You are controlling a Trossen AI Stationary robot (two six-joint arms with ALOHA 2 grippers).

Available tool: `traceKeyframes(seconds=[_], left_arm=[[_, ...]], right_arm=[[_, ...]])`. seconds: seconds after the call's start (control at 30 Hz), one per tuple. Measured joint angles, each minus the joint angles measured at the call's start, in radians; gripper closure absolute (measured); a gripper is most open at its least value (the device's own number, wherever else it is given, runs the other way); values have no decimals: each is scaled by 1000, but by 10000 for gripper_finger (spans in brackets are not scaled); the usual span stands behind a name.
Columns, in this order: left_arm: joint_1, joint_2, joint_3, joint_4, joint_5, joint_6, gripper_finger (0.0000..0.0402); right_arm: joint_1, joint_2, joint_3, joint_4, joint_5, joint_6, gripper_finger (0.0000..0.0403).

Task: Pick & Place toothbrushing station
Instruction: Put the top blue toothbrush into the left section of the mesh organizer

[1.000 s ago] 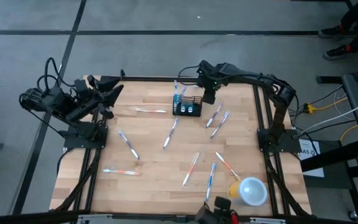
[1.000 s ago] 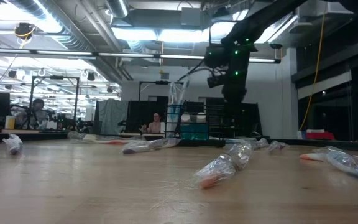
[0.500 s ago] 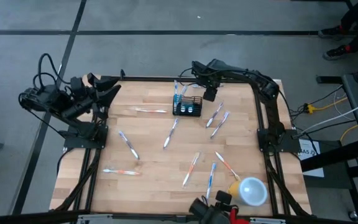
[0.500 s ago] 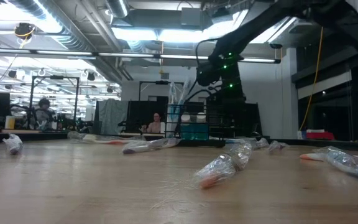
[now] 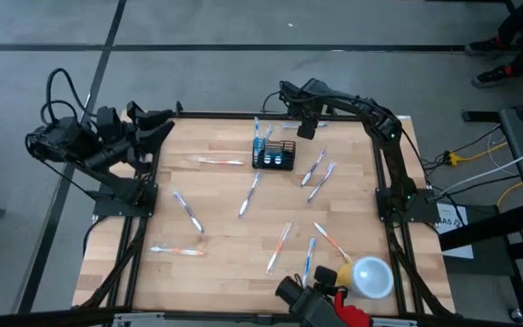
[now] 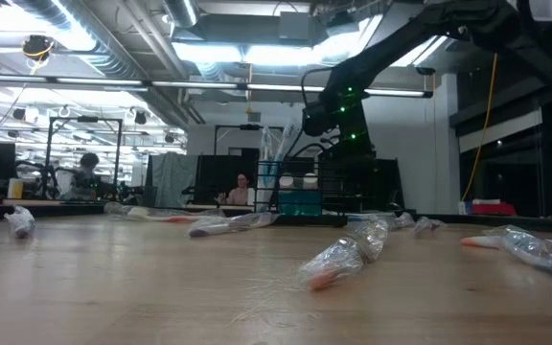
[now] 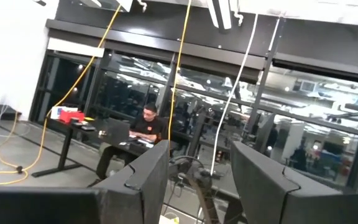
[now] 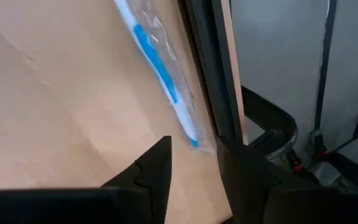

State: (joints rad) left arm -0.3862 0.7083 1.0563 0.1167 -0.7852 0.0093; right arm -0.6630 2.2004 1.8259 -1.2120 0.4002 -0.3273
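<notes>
The toothbrushing station, a small black mesh holder (image 5: 273,155) with a few brushes standing in it, stands on the wooden table toward the far edge; the low view shows the holder (image 6: 295,192) too. Several wrapped toothbrushes lie flat around it, such as one (image 5: 250,194) at mid-table. My right gripper (image 5: 302,124) hangs open, pointing steeply down at the far edge, right of the holder. In its wrist view the right gripper (image 8: 194,165) hovers over the end of a blue-and-white wrapped toothbrush (image 8: 157,68) lying beside the table's black rail. My left gripper (image 7: 201,180) is open, raised and pointing out over the room at the table's far left corner (image 5: 152,127).
A yellow cup with a pale lid (image 5: 363,277) sits at the near right corner. A black and red object (image 5: 320,304) pokes in at the near edge. A black frame rail (image 8: 207,68) runs along the far edge. Bare wood shows at the near left (image 5: 152,282).
My right gripper has gone toward the table's far edge and lower, tipping to point more steeply down. My left gripper has risen and tilted upward. The holder and the toothbrushes lie as before.
</notes>
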Motion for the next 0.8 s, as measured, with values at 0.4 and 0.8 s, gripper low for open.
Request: traceKeyframes(seconds=[0.4,0.8], left_arm=[[0,55,77,-17,3,-7,235],[-51,88,119,-25,-40,3,235]], right_arm=[[-28,62,0,19,-63,-1,273],[-49,93,-8,77,-160,6,272]])
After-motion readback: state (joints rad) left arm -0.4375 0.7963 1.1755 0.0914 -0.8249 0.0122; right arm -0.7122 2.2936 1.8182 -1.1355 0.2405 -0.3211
